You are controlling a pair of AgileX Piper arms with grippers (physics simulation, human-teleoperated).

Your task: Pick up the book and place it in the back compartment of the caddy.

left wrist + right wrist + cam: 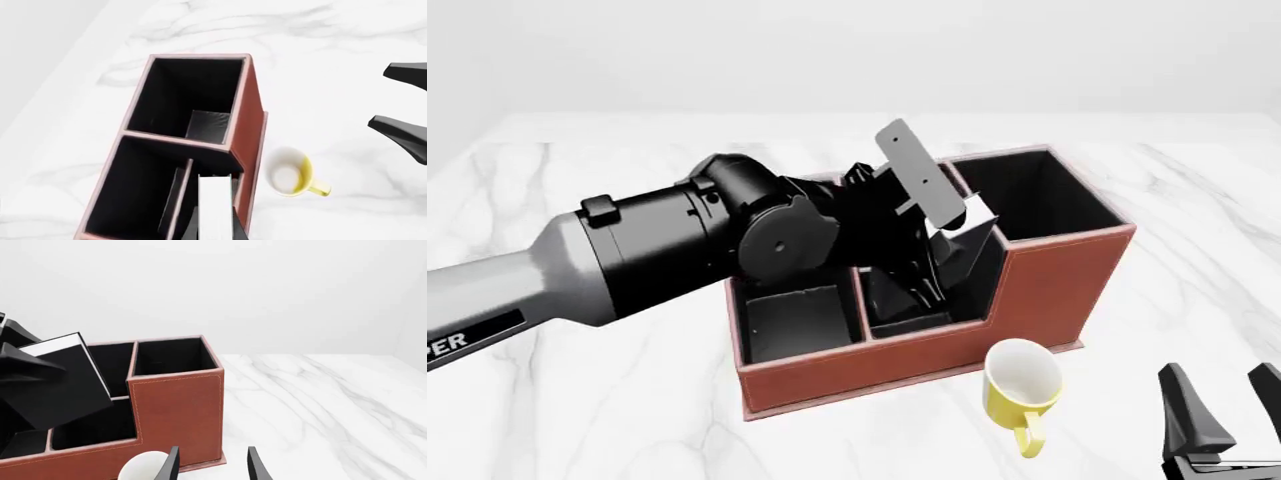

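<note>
Left hand [928, 262]: clamped on the book [63, 382], tilted above the caddy [961, 345].
Right hand [1228, 415]: fingers spread, holding nothing, beside the yellow mug [1021, 385].
Counter [627, 410]: white marble.

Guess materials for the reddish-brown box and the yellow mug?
Reddish-brown rectangular caddy: looks like leather or faux leather, matte, with paler pinkish rims along the wall edges; the lining is black, possibly fabric. Yellow mug: looks like glazed ceramic, smooth, white inside, though as a render it could equally be plastic.
</note>
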